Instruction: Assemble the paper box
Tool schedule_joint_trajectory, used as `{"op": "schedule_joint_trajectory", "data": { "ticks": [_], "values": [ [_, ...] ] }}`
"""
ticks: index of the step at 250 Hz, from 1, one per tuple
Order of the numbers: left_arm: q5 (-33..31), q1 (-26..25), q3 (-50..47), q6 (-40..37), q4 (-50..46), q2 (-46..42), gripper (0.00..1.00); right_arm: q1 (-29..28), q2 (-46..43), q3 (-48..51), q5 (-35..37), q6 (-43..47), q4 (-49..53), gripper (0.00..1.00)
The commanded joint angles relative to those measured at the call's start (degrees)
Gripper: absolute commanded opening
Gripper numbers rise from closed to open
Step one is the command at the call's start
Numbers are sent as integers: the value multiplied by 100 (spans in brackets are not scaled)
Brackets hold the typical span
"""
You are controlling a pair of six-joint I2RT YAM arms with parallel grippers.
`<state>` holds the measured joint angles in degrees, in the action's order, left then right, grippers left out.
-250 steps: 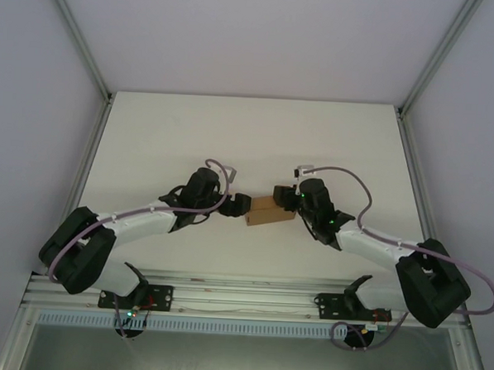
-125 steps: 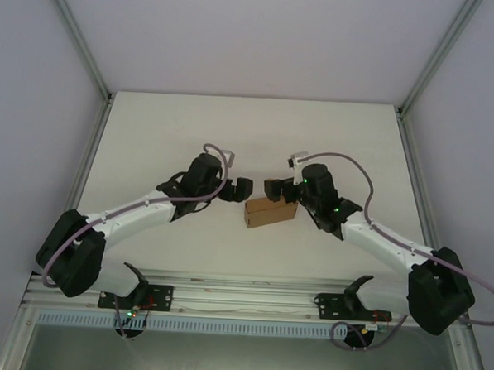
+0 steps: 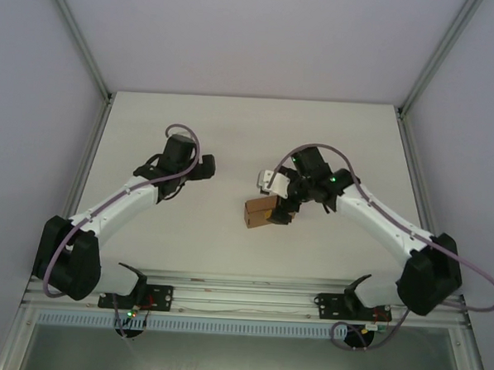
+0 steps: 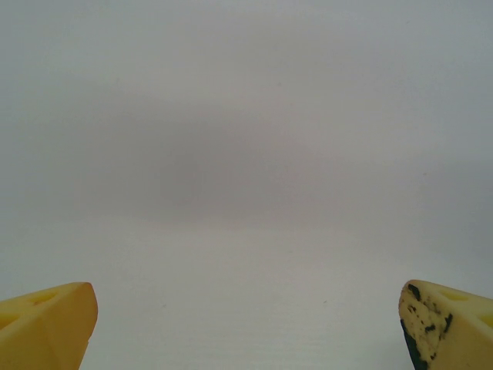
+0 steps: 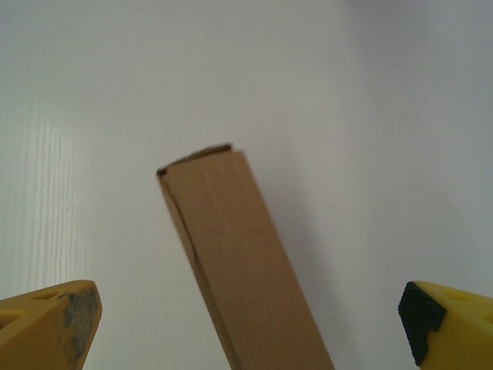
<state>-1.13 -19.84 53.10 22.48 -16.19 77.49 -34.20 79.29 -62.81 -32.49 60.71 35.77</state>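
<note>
The right end effector [image 3: 281,207] hangs wide open over the brown paper box [image 5: 240,254], yellow fingers [image 5: 54,324] clear of it on both sides. The box lies on the white counter [image 3: 250,127]. The left end effector [image 3: 204,165], equally wide, hovers well apart to the left.

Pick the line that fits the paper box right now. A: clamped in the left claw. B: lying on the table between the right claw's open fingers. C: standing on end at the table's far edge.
B: the paper box lies on the table, and the right claw is open with one finger clear of it on each side.
</note>
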Motion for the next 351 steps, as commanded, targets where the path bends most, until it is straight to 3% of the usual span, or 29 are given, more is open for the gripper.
{"op": "schedule_joint_trajectory", "data": {
  "ticks": [1, 47, 104, 160, 183, 228, 266, 309, 351],
  "values": [
    [-380, -12, 59, -56, -283, -21, 100, -20, 514, -481, 313, 977, 1208, 100],
    [-416, 8, -125, -44, -182, -85, 100, -145, 1413, -1093, 682, 1261, 1817, 97],
    [-116, 24, -258, 114, -161, -145, 100, -339, 2158, -1275, 1162, 1005, 1391, 90],
    [-209, 24, -399, -44, -113, -468, 100, -365, 2686, -1706, 1397, 825, 2048, 76],
    [-205, 24, -447, -86, -96, -567, 100, -386, 2700, -1735, 1508, 645, 1971, 65],
    [-184, 26, -526, -55, -126, -679, 100, -468, 2473, -1505, 2050, 191, 1139, 46],
    [-283, 24, -577, -26, -196, -821, 100, -484, 2143, -1178, 2684, -175, 157, 43],
    [-369, 24, -653, 6, -155, -978, 100, -494, 1852, -624, 3899, -597, -1809, 42],
    [-443, 24, -769, 78, -139, -1068, 100, -483, 2242, -424, 5042, -274, -3410, 38]
  ]
}}
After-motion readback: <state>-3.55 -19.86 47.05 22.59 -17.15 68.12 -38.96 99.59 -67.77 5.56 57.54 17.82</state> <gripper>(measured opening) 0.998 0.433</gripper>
